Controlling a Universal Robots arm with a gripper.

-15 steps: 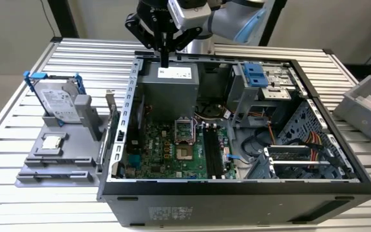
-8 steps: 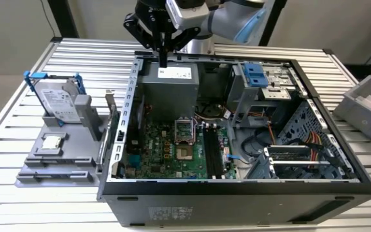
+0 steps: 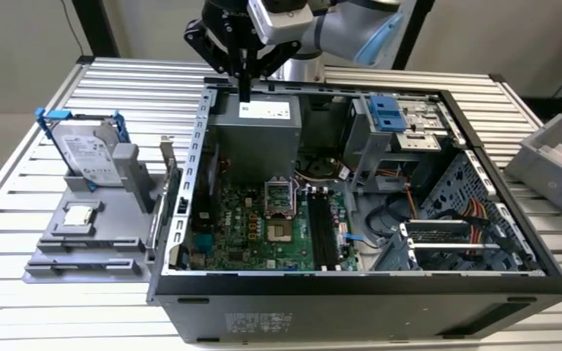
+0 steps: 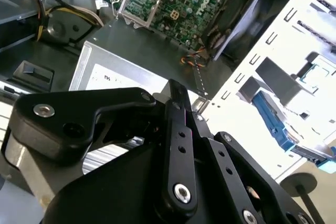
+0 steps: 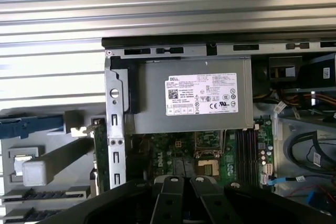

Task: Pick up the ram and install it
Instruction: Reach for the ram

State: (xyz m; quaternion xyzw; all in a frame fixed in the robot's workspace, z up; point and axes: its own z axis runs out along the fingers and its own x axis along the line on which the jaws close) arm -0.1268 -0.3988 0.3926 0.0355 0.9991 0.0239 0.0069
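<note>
Ram [image 3: 246, 91]: not in the tool, which is in the air at 12 o'clock of the open case [image 3: 359, 281] in the exterior view, above the power supply [image 3: 257, 128].
Tool [image 3: 248, 64]: fingers pressed together on nothing, as far as I can judge.
Slots [image 3: 322, 234]: long and black on the motherboard [image 3: 261, 227], at 5 o'clock from the power supply. They look vacant.
Done: nothing yet, by the look of it — the tool holds no stick.
Left: the pick-up and the install — nothing sits in the slots.
</note>
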